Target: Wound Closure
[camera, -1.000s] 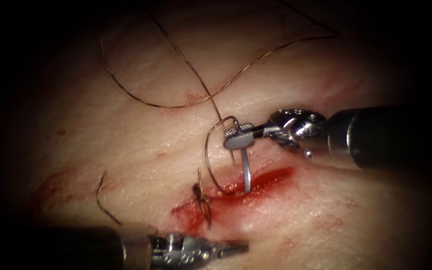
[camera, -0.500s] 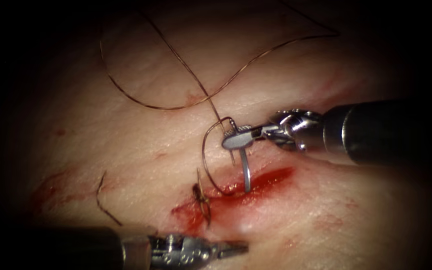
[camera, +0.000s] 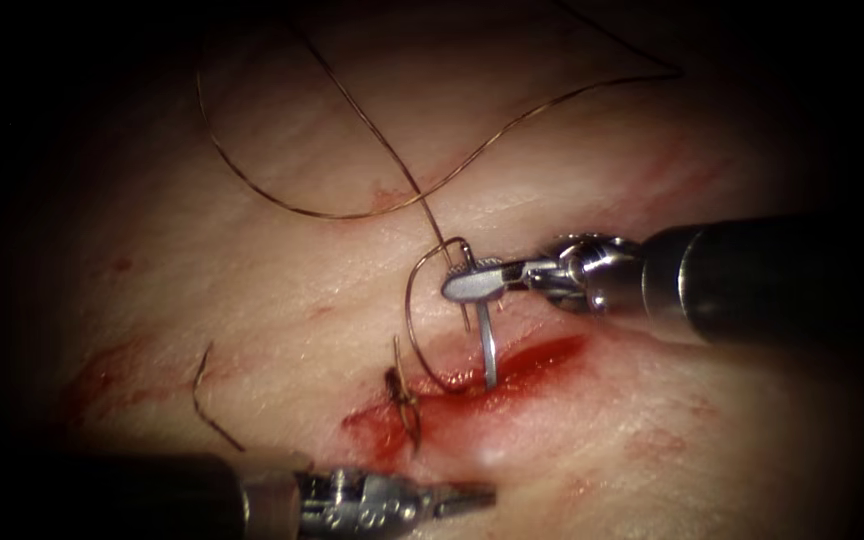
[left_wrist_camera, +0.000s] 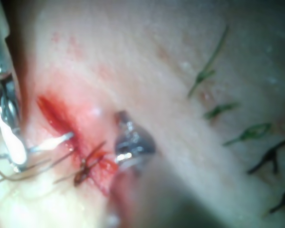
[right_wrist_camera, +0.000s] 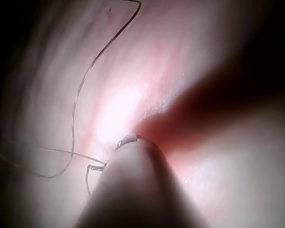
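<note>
In the middle of the endoscope view the right tool (camera: 472,282) has its jaws closed on the needle (camera: 489,350) near its back end, where the thread (camera: 352,212) joins. The needle hangs down with its tip in the red cut (camera: 512,368) in the tissue (camera: 252,300) (how deep, I cannot tell). The left tool (camera: 467,495), at the bottom edge, has its jaws closed on nothing. A knotted stitch (camera: 404,395) sits left of the needle.

No text, label, number or sign can be read on anything in these views.
</note>
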You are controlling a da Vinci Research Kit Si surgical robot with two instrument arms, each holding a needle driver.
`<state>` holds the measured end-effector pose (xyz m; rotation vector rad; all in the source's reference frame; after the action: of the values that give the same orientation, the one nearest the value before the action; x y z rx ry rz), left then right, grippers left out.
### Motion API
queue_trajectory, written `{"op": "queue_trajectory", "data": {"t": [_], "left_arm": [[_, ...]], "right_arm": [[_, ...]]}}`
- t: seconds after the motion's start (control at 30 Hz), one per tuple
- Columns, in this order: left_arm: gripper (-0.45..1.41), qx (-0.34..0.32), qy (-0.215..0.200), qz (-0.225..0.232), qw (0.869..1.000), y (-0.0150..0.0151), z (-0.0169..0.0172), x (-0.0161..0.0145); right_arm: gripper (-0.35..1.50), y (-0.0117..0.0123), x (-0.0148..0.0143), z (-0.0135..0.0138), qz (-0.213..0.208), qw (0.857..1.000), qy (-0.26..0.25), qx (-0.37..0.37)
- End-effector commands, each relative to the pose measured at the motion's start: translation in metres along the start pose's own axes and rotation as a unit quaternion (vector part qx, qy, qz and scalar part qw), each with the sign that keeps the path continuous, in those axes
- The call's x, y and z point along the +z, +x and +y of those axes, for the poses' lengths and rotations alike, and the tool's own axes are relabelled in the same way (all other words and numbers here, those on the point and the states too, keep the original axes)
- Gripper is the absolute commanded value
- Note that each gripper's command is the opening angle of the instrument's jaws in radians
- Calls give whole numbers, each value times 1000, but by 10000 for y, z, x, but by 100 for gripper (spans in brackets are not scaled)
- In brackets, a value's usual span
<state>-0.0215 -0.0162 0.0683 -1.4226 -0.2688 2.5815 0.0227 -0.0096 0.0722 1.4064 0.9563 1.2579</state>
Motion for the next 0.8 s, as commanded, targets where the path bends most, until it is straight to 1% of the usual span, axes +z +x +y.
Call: {"op": "queue_trajectory", "data": {"t": [0.03,0.17,0.3,0.37,0.4,0.67,0.8], "left_arm": [[-38,-1,-1,0,1000,-4,5,9],[-38,0,-1,0,1000,-5,5,9],[-38,0,-1,0,1000,-6,4,9],[-38,0,-1,0,1000,-6,5,9],[-38,0,-1,0,1000,-6,5,9],[-40,0,-1,0,1000,-7,4,8],[-40,1,-2,0,1000,-8,3,8]], "right_arm": [[-35,-4,7,5,1,1000,4,6],[-35,-8,9,3,3,999,6,51],[-35,-12,11,2,3,998,9,69],[-35,-13,12,1,3,994,12,110],[-35,-14,12,0,3,993,12,119],[-35,-20,15,-3,6,986,16,163],[-35,-20,15,-5,7,985,17,170]]}}
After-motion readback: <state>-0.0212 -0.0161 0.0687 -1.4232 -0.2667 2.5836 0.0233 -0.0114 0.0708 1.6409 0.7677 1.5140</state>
